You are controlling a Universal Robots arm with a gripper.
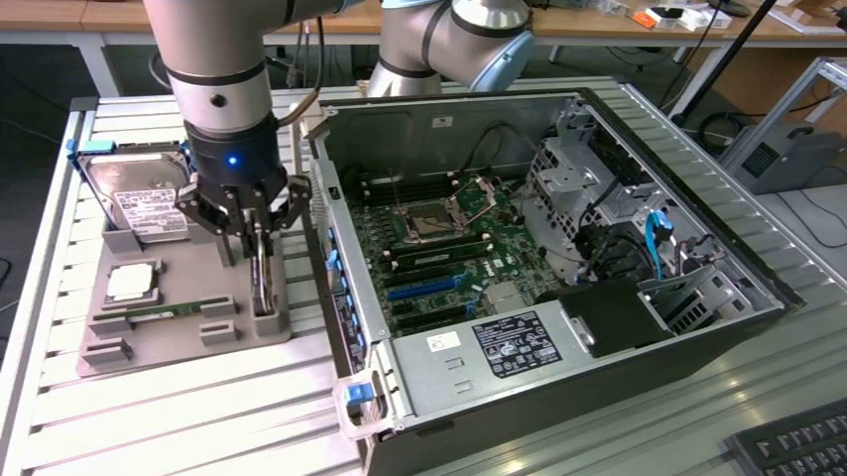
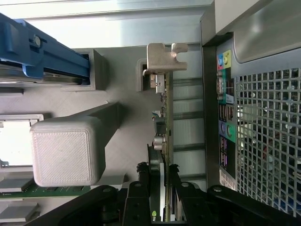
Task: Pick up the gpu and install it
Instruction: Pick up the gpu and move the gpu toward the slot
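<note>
The gpu is a thin dark card standing on edge in a slot of the grey holder, beside the open computer case. My gripper points straight down over the card's top edge. In the wrist view the gripper has a black finger pressed on each face of the gpu, so it is shut on the card. The metal bracket sits at the card's far end, by the holder's slot wall. The card's lower edge still rests in the holder.
The holder also carries a silver hard drive in a blue caddy, a CPU and a green RAM stick. The case wall stands close beside the card. Blue expansion slots lie on the motherboard. A keyboard is at the corner.
</note>
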